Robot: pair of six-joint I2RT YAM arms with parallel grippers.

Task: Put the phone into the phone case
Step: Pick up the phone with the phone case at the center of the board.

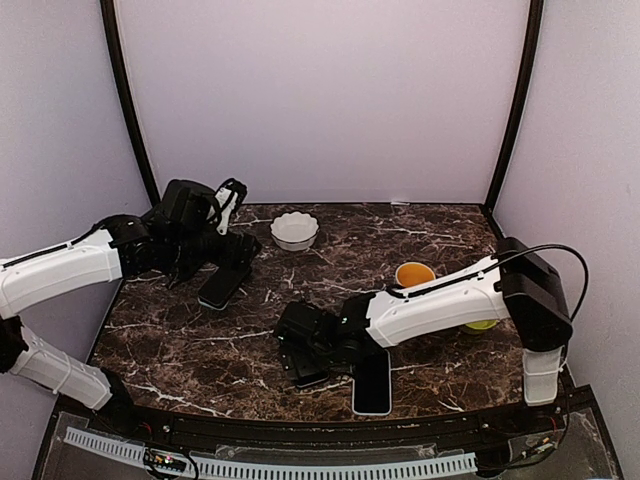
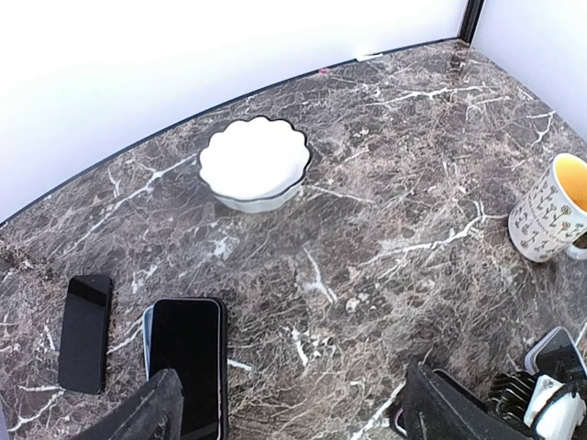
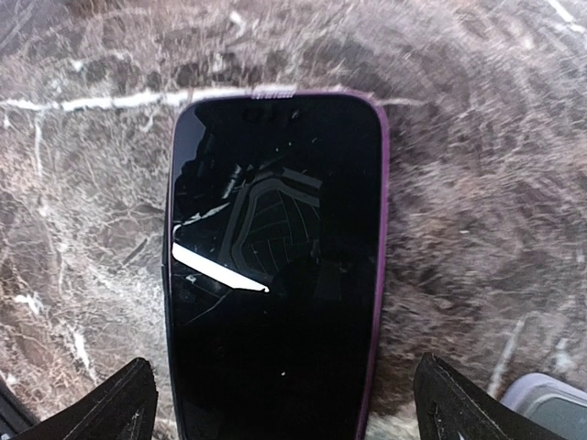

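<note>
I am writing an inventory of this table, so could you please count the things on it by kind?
Phones or phone cases: 4 (small black phone, big black phone, purple-rimmed phone, pale-rimmed phone)
Bowls: 1 (white bowl)
Mugs: 1 (patterned mug)
Unclear: 1 (green thing, mostly hidden)
Total: 7

A: Phones counted?
B: Four are counted: small black phone (image 2: pixel 84 332) and larger black phone (image 2: pixel 186 362) far left; purple-rimmed phone (image 3: pixel 275 266) and light-rimmed phone (image 1: pixel 372 385) near centre.
A: Dishes?
B: One white bowl (image 1: pixel 294 230) and one mug (image 1: pixel 414 274) are noted.
</note>
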